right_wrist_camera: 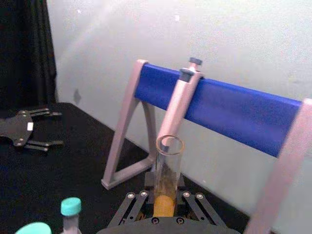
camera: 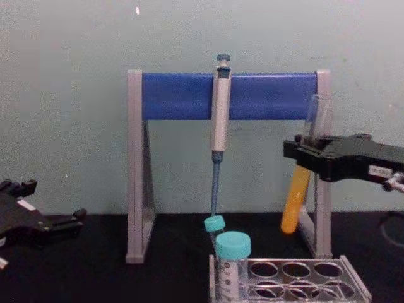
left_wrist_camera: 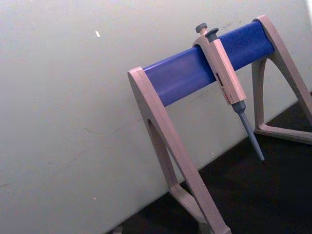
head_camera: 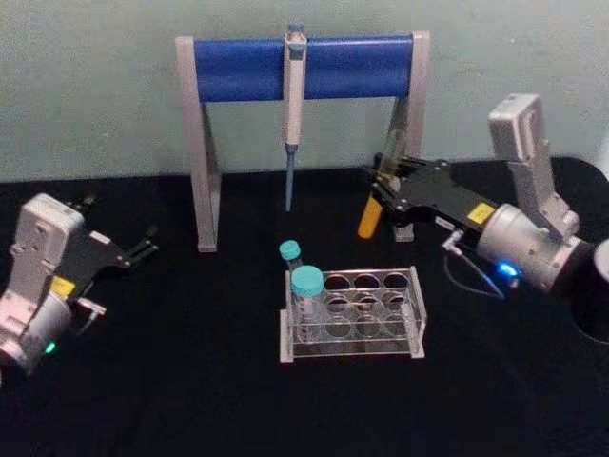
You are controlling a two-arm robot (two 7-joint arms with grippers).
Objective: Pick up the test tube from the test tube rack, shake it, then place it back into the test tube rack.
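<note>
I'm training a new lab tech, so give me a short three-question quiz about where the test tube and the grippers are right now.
1. True or false: the test tube stands in the test tube rack.
2. Which arm holds it: A left, B right?
3. How many teal-capped tubes sit in the rack?
Key: 1 false, it is lifted clear. 2 B, the right gripper is shut on it. 3 two.

No legible text: yellow stickers [head_camera: 63,285] on the left gripper [head_camera: 149,243] and right gripper [head_camera: 379,186], and a red mark [left_wrist_camera: 218,78] on the pipette [left_wrist_camera: 225,68], are too small to read.
</note>
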